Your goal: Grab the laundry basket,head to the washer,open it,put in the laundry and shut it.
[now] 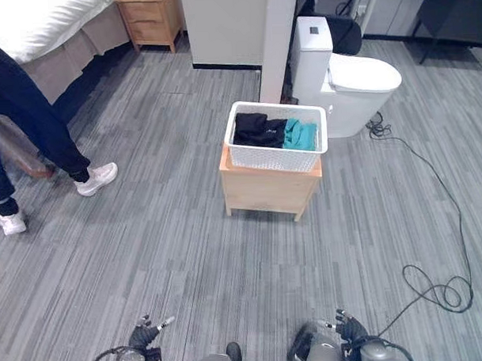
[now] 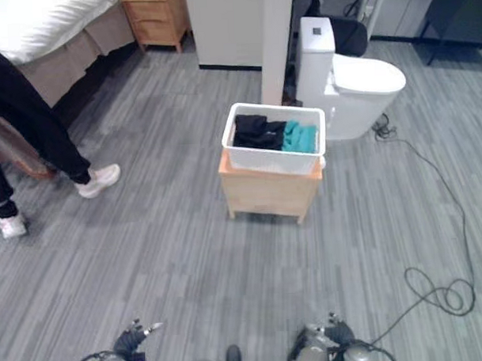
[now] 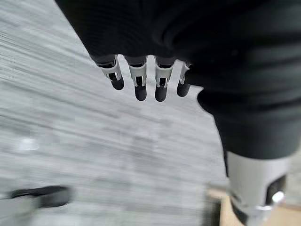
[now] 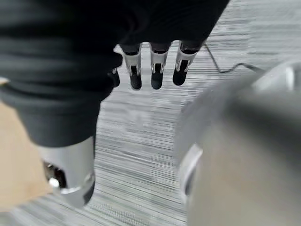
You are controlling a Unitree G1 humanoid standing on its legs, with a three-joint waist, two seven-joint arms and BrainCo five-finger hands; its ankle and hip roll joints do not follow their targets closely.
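Two hands hang low at the robot's sides, well apart from the work ahead: the left hand (image 1: 143, 336) and the right hand (image 1: 351, 329), each with fingers straight and relaxed over bare carpet, holding nothing. The wrist views confirm this, the left fingers (image 3: 140, 87) and right fingers (image 4: 157, 77) extended with only floor past them. The laundry basket (image 1: 277, 158), white and perforated, sits on a small wooden stand (image 1: 267, 189), which raises it off the floor to a height easier to reach for a standing robot. Black clothes (image 1: 257, 129) and a teal garment (image 1: 300, 134) lie inside, side by side, below the rim, so the rim is free for gripping. A white toilet (image 1: 352, 83) stands just behind the basket; a loose black cord (image 1: 437, 288) curls on the floor to the right. A person (image 1: 29, 124) stands near the bed (image 1: 38, 25). Judged from this layout, the approach to the basket is not yet done.
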